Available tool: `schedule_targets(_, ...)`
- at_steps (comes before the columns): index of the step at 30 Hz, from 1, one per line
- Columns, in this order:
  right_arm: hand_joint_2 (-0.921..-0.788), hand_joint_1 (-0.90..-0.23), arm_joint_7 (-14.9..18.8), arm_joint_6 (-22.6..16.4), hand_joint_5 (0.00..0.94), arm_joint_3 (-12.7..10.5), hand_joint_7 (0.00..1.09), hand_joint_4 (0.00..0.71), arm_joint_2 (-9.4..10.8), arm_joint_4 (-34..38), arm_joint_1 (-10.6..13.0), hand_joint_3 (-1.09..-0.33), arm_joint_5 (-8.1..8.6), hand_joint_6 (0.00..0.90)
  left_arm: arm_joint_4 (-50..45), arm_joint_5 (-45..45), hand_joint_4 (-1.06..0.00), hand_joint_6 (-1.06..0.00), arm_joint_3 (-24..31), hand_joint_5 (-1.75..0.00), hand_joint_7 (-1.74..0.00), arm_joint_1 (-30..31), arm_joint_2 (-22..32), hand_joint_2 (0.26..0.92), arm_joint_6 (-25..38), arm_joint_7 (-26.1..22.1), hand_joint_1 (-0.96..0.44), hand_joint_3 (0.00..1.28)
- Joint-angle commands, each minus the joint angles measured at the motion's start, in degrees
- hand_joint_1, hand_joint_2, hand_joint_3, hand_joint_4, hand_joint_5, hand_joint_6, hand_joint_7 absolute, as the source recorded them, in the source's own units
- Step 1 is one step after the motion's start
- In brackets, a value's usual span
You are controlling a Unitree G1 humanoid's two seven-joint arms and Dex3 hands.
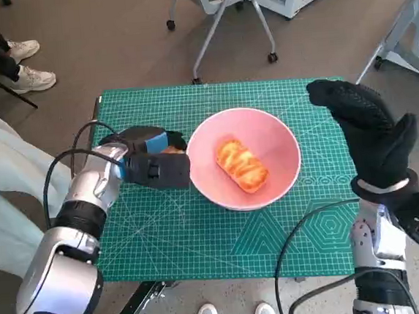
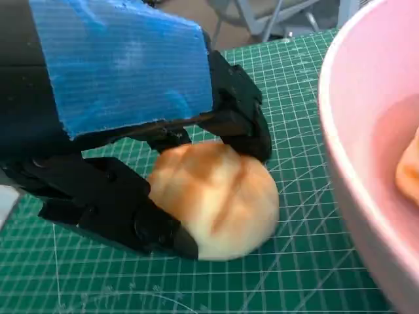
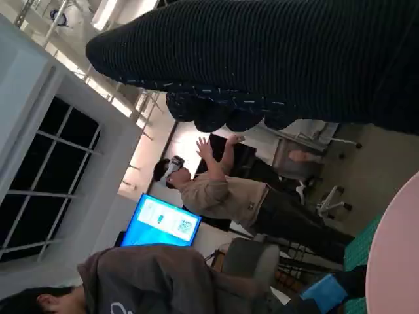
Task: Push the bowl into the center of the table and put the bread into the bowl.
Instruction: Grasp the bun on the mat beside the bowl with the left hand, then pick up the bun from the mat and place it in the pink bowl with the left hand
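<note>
Soft, light bread roll (image 2: 219,199) on the tabletop (image 1: 202,238), cupped across its sides by left-hand fingers (image 2: 245,124), probably crushable; right hand (image 1: 372,132) raised, grip unclear.

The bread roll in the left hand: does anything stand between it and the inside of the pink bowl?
Only the pink bowl itself: its near wall rises right beside the bread roll, which the left hand grips on the green cutting mat. Another pastry already lies in the bowl's middle, with bare room around it.
</note>
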Motion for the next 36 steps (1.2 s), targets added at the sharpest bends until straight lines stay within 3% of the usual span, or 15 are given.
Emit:
schedule_targets(1,-0.921,-0.706,0.0,0.5,0.002,-0.3,0.42,0.21,-0.8,0.3,1.5,-0.731,-0.13,0.109,-2.9,-0.2,-0.63,-0.66,0.9,-1.29,-1.07,-0.5,3.1,0.914,0.7,-1.0,0.0,0.09)
schedule_targets(14,-0.921,-0.705,0.2,0.3,0.001,-0.6,0.4,0.21,-1.1,1.1,1.1,-0.731,-0.31,0.117,-24.4,-6.2,-0.63,-0.69,10.7,-1.37,-0.96,4.0,9.0,0.92,7.0,-3.3,0.0,0.08)
schedule_targets(23,-0.921,-0.697,0.2,0.6,0.001,-0.7,0.39,0.21,-1.5,1.0,0.8,-0.733,-0.14,0.121,-44.2,-7.9,-0.7,-0.64,17.0,-1.23,-1.07,9.6,10.1,0.918,11.7,-3.0,0.0,0.07)
schedule_targets(30,-0.921,-0.696,0.3,0.7,0.001,-0.9,0.38,0.21,-2.0,1.2,0.5,-0.733,0.11,0.124,-57.2,-7.4,-0.76,-0.64,18.7,-1.11,-1.12,13.3,8.2,0.913,13.0,-2.4,0.0,0.04)
schedule_targets(36,-0.921,-0.693,0.0,1.1,0.002,-0.7,0.38,0.213,-2.2,0.5,0.6,-0.735,-0.02,0.13,-62.5,-6.7,-0.8,-0.66,17.1,-1.05,-1.14,13.8,6.6,0.91,10.8,-2.7,0.0,0.03)
